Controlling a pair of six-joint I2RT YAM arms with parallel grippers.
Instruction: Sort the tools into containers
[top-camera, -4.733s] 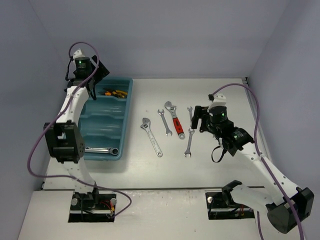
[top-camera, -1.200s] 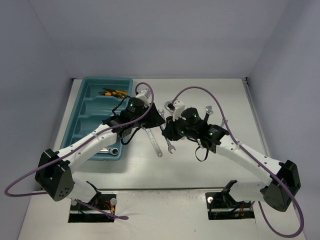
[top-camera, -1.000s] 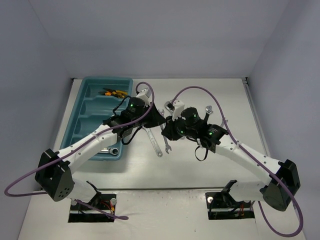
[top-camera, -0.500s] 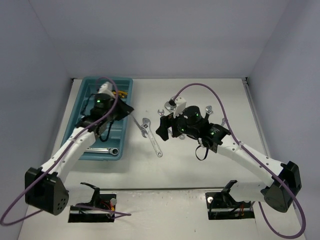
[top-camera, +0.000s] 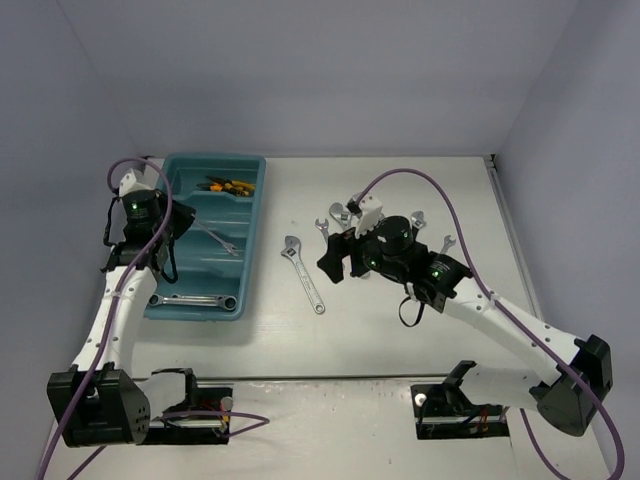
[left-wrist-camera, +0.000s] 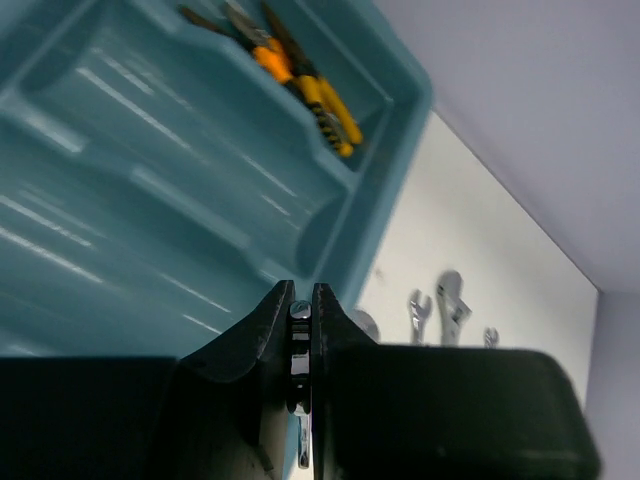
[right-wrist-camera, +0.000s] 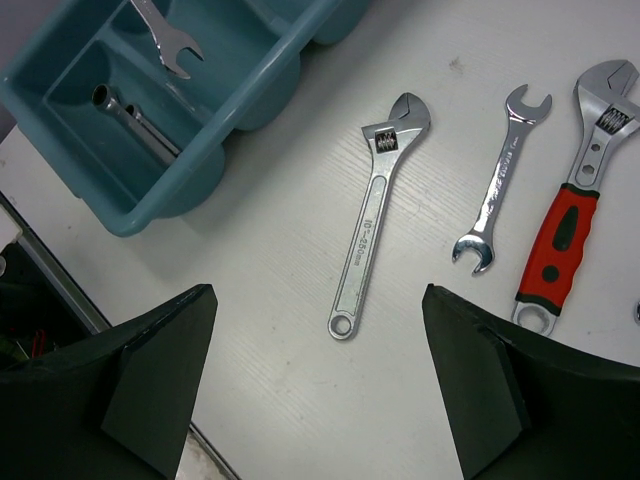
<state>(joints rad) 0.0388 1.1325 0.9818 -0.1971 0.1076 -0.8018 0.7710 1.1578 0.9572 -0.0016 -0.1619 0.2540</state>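
Left end effector (left-wrist-camera: 302, 292): fingers pressed together on a slim silver wrench (left-wrist-camera: 299, 345), which is clamped across its shank.
Held wrench, position: in the top view it sticks out to the right of the left end effector, over the middle of the teal tray (top-camera: 255, 240), at the left of the frame. Whether its open-jawed tip touches the tray floor cannot be told.
Tray: teal-blue plastic, rectangular, split by ridges into long compartments. It stands on the table (top-camera: 380, 330).
Upper compartment: pliers (top-camera: 230, 186) with yellow-orange handles lie here.
Lower compartment: a silver ring-ended wrench (top-camera: 195, 299) lies lengthwise.
Right end effector (right-wrist-camera: 315, 300): fingers spread wide apart, holding nothing, hanging above the table at frame centre in the top view.
Adjustable wrench (right-wrist-camera: 375, 215): bare polished steel, flat on the table just above the gap between the right fingers in the wrist view. Its jaw points to the upper right and its hanging hole is at the lower end. It lies between the tray and the other loose tools.
Open-end wrench (right-wrist-camera: 500, 180): silver, jaws at both ends, just right of the adjustable wrench and apart from it.
Red-handled adjustable wrench (right-wrist-camera: 570, 230): red and black grip with a steel head, at the right edge of the wrist view.
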